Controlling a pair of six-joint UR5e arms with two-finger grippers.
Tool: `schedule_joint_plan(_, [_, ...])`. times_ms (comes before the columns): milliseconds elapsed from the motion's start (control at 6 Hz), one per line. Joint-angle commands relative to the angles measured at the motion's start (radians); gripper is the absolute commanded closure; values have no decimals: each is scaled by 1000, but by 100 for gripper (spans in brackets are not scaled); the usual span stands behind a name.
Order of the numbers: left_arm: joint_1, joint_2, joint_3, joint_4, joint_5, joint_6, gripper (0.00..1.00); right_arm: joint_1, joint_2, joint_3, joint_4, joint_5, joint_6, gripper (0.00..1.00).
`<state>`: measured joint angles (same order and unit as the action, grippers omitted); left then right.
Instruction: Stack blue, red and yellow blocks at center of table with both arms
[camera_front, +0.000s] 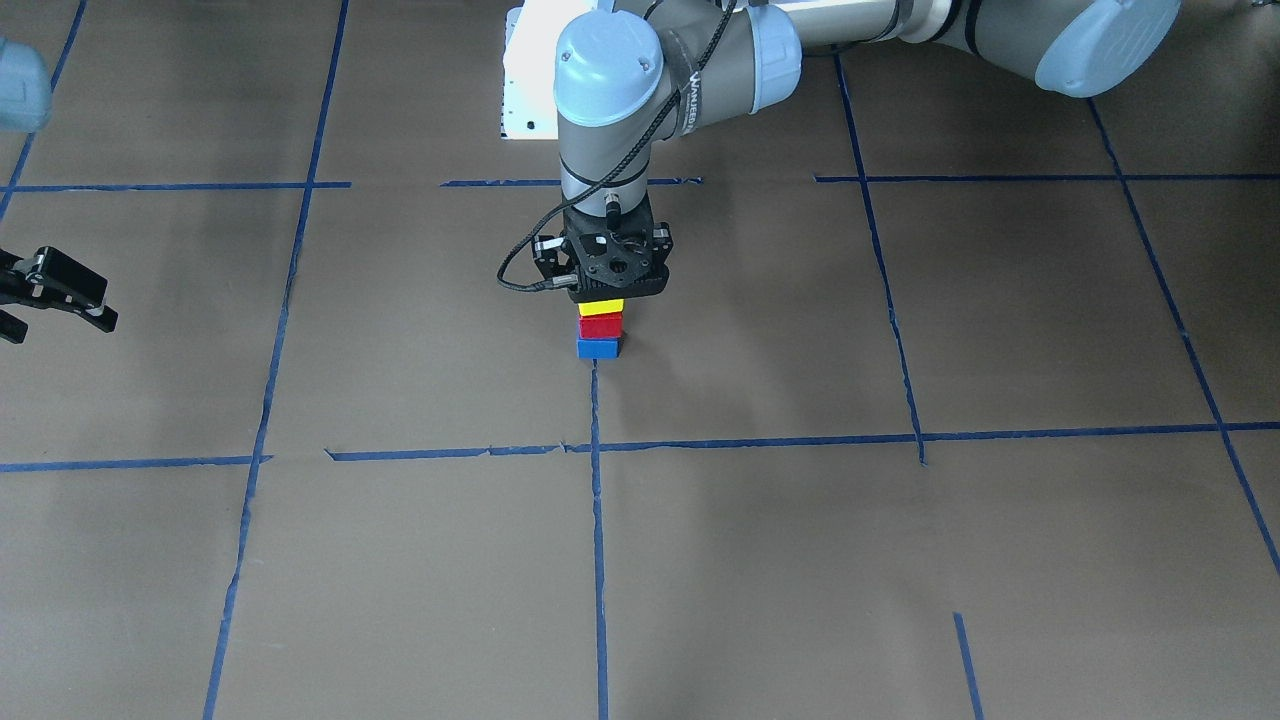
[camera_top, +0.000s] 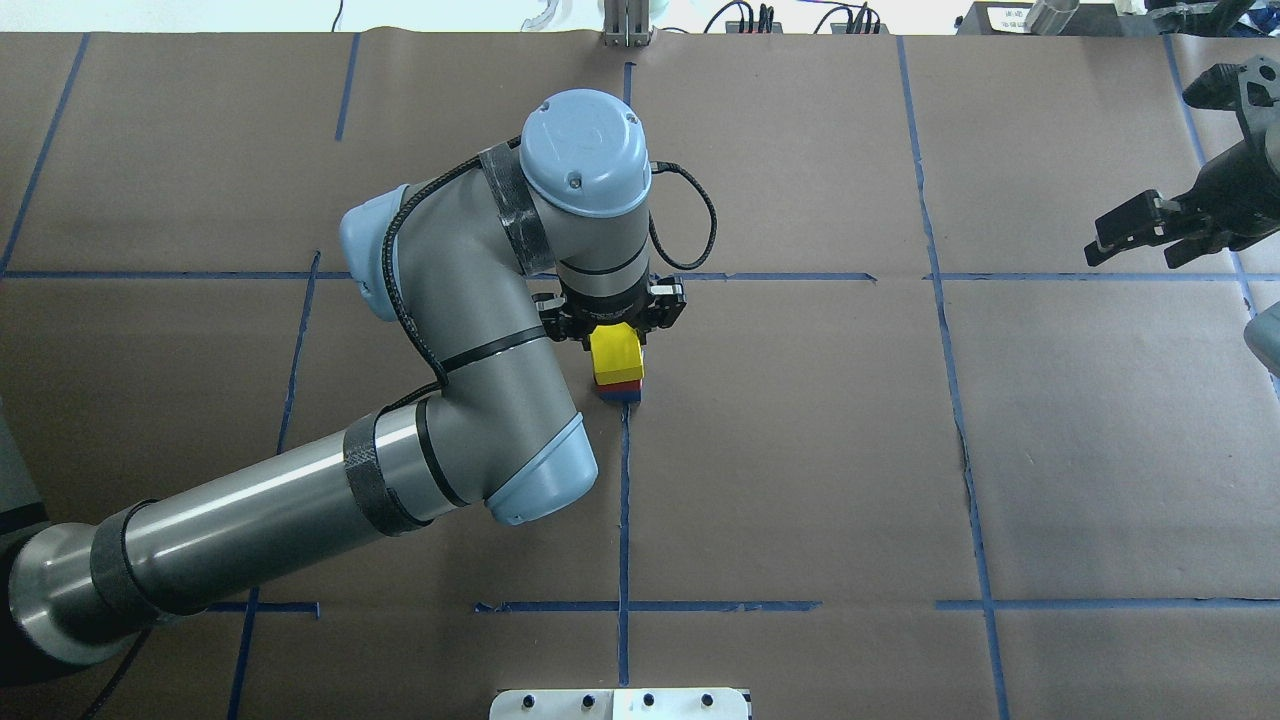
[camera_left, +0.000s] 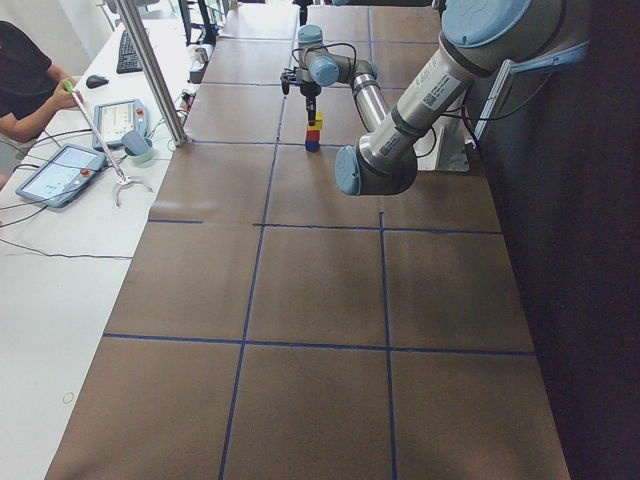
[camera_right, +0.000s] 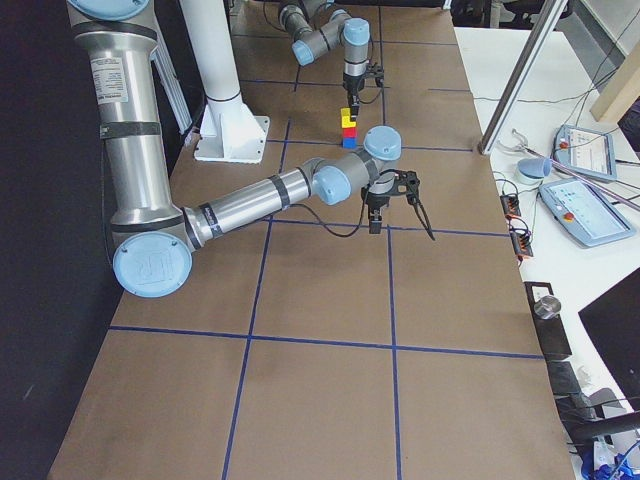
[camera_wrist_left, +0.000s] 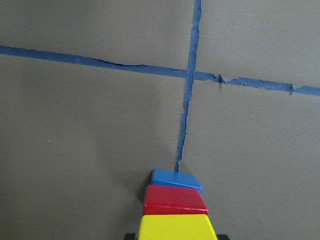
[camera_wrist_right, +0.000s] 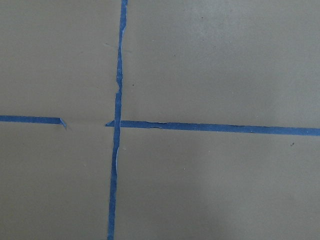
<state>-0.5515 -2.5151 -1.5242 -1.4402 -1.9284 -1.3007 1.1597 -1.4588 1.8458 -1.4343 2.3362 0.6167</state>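
Block stack (camera_front: 600, 327) (yellow on top)

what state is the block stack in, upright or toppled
Upright: the yellow block sits on the red block, which rests on the blue block, edges roughly aligned.

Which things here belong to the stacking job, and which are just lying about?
Job: yellow square block, red square block, blue square block, left pincer, right pincer.
Lying about: white metal base plate, blue tape grid, grey tablets.
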Motion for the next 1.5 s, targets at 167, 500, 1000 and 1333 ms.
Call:
schedule_joint_plan(167, [21, -5, -1, 1, 38, 0, 0, 0, 0, 0, 0, 0, 2, 0])
schedule_joint_plan(500, [21, -11, -22, 3, 54, 0, 0, 0, 0, 0, -2, 0, 2, 0])
schedule_joint_plan(1000, [-60, 51, -150, 7, 49, 18, 0, 2, -3, 6, 0, 5, -6, 0])
schedule_joint_plan(1333, [-115, 285, -372, 15, 43, 243, 0, 47, -6, 4, -8, 12, -15, 0])
